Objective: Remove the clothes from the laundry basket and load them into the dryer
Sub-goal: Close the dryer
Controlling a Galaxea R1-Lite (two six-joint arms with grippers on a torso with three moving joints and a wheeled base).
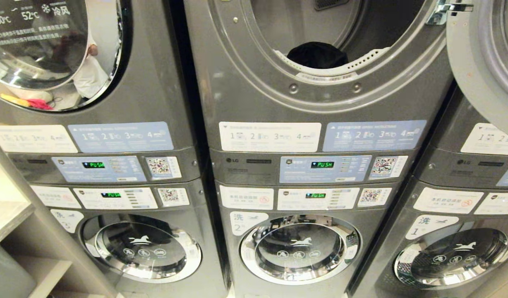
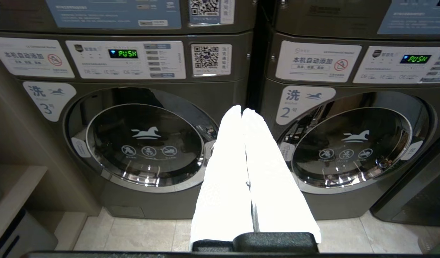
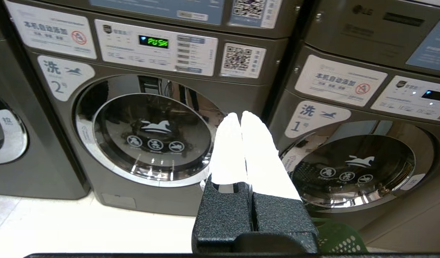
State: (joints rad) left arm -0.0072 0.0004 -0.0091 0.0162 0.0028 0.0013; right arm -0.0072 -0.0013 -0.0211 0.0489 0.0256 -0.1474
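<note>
With the dark garment (image 1: 317, 55) lying at the front lip of the open dryer (image 1: 254, 82), both the left gripper (image 2: 241, 110) and right gripper (image 3: 240, 114) hang low, fingers pressed together and empty, so the next reach should turn toward the green laundry basket (image 3: 336, 238) beside the right arm.

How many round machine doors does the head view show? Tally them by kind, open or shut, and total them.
Shut dryer door: 1
Open dryer door: 1
Shut washer doors: 3
Total: 5
</note>
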